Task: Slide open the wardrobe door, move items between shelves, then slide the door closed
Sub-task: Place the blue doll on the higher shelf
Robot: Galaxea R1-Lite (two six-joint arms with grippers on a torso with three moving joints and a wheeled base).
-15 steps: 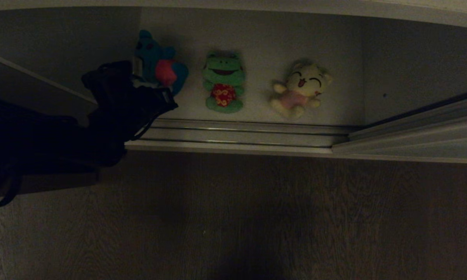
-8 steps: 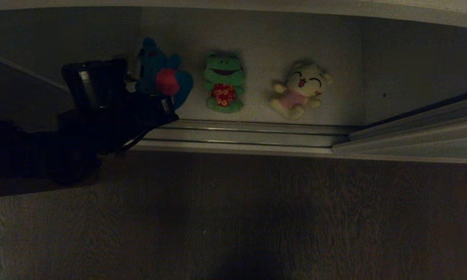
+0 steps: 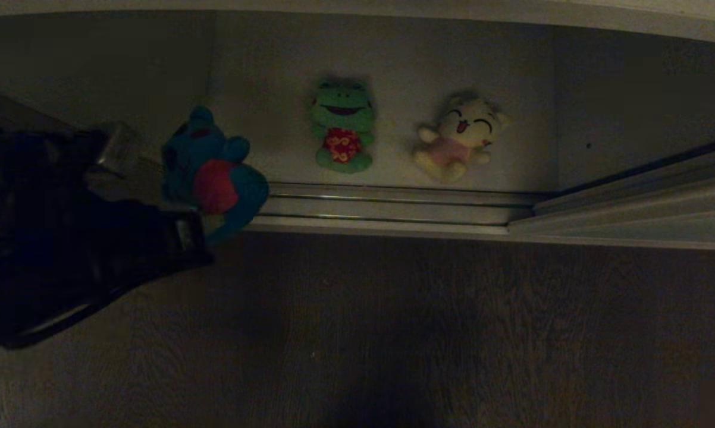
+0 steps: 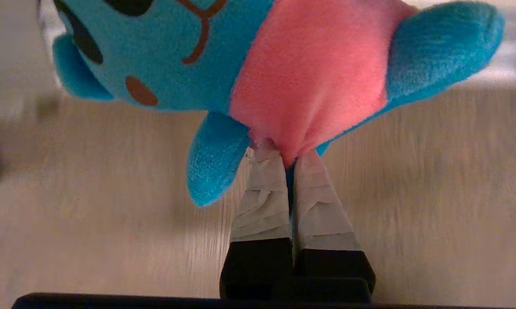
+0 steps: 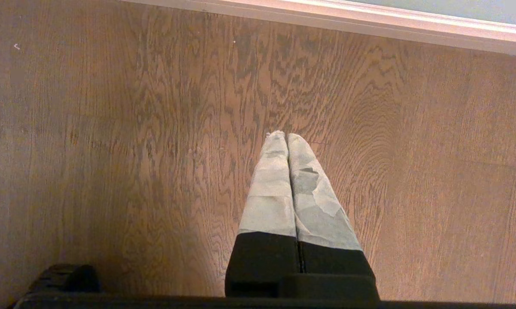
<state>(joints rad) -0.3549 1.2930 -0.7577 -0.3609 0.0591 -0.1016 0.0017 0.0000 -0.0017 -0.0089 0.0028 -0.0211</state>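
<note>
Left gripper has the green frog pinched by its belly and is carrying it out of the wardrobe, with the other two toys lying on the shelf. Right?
Not the frog. The left gripper pinches the blue toy by its pink belly, as the left wrist view shows. The green frog and yellow toy lie on the shelf.

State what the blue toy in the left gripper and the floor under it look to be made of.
Blue toy: soft plush, likely fleece; fuzzy nap, and its pink belly puckers where the left gripper pinches it. Floor: wood or wood-look laminate, matte; brown grain lines show, but which one is unclear.

Frog toy (image 3: pixel 341 126) left of cat toy (image 3: pixel 460 138) on shelf (image 3: pixel 405 65).
</note>
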